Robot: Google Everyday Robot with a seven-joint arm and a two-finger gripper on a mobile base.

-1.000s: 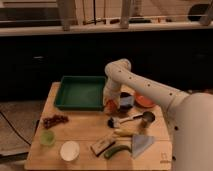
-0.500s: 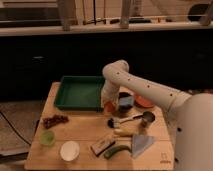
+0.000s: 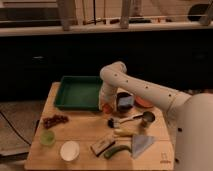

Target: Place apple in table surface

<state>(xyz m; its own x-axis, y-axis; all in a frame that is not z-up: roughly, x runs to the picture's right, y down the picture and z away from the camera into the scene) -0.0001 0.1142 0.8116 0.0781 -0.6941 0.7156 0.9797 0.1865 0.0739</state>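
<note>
While the apple [image 3: 106, 108] is at the gripper near the right front corner of the green tray [image 3: 77, 92], only a sliver of orange-red showing beneath the arm, this task looks close to its finish but not quite there. From the one camera view, the fruit seems to be right beside the tray's edge; whether it actually rests on the table surface [image 3: 80, 132] or is held above it I cannot tell. The gripper [image 3: 107, 102] is right on top of it, pointed straight down, and whether it grips the apple or has let go I cannot tell either. Left to do, by my reading: any lowering still needed, a clear release and a lift away. Now the arm's pose: the white arm [image 3: 145, 90] reaches in from the right, runs leftward over the dark bowl [image 3: 124, 101] and the orange plate [image 3: 144, 102], bends sharply at its rounded elbow and drops vertically toward the tabletop.
</note>
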